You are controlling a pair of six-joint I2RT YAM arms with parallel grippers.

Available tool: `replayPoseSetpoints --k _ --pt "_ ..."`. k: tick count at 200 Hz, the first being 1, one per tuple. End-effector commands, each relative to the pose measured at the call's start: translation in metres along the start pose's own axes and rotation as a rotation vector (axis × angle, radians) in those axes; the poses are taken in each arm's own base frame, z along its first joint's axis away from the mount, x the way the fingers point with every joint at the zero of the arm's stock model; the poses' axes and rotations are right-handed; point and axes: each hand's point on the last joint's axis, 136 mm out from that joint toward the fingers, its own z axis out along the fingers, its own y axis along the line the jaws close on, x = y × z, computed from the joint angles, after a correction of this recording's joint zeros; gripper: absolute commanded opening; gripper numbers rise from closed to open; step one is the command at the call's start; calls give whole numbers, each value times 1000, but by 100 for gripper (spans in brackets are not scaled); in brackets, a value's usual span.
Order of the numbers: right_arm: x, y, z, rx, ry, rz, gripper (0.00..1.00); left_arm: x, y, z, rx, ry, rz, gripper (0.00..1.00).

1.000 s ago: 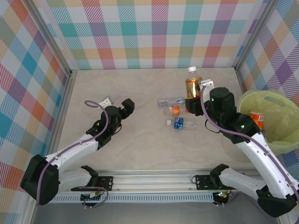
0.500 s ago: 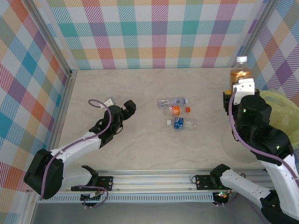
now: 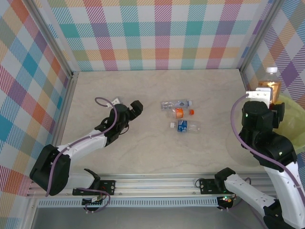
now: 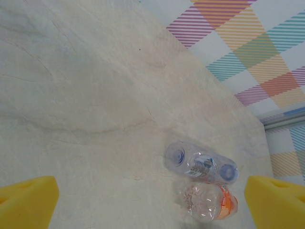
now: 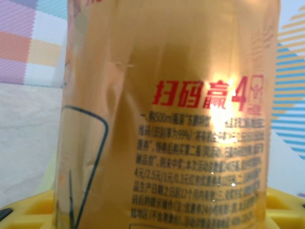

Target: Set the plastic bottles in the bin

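The right hand [image 3: 264, 98] is clamped on an upright amber bottle [image 3: 270, 85] with a white cap, held up at the far right of the counter [image 3: 143, 152], right by the rim of the yellow-green bin [image 3: 293, 112]. Up close, its golden label with red characters stands between the yellow pads [image 5: 28, 210]. The left hand [image 3: 135, 109] hangs low with its pads spread wide and empty, facing three bottles lying mid-counter: a clear one [image 3: 175, 104], an orange-labelled one [image 3: 179, 112] and a blue-labelled one [image 3: 185, 126].

tabletop [image 3: 143, 148]: pale marble-look | walls [image 3: 162, 33]: plaid | rail [image 3: 157, 181]: metal, near edge
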Motion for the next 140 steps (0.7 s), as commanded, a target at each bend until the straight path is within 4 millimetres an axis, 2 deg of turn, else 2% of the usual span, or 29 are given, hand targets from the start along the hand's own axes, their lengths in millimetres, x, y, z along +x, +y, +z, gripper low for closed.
replayPoseSetpoints --k 1,32,54,82,95,117,129,140 --pt "26 -6 7 97 112 -66 60 -8 -9 2 24 -9 -31 100" --pt "60 -4 23 152 241 -75 62 -7 -11 4 24 2 -21 100" --pt "75 -5 33 182 305 -74 64 -7 -14 7 26 13 -16 100" --pt "85 -24 36 254 393 -119 78 -6 -18 10 32 24 -10 100" --pt "89 -33 36 278 423 -104 81 -6 -17 12 28 28 -8 100" --pt "86 -35 34 258 410 -70 89 -5 -20 16 31 38 -7 100" --pt "85 -33 34 239 418 -67 100 -3 -21 18 33 49 -6 100" --pt "86 -32 35 232 431 -70 100 -2 -22 19 35 57 -7 100"
